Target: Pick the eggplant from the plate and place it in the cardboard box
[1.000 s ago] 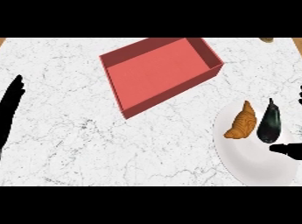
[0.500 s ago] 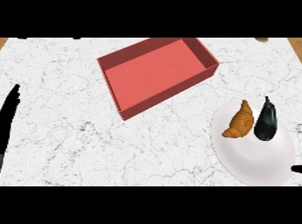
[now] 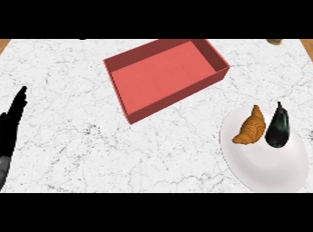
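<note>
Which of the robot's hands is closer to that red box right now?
Left. The left hand rests open at the view's left edge, apart from the box. The right hand is not in view.

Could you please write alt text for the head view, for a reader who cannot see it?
An eggplant and a croissant lie side by side on a white plate at the right of a marble counter. A red box sits open at upper centre; the left hand rests open at the left edge.

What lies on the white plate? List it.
On the round white plate lie two things: a golden-brown croissant and, to its right, a dark purple eggplant. The plate's surface beneath them is covered; no hand is over it.
</note>
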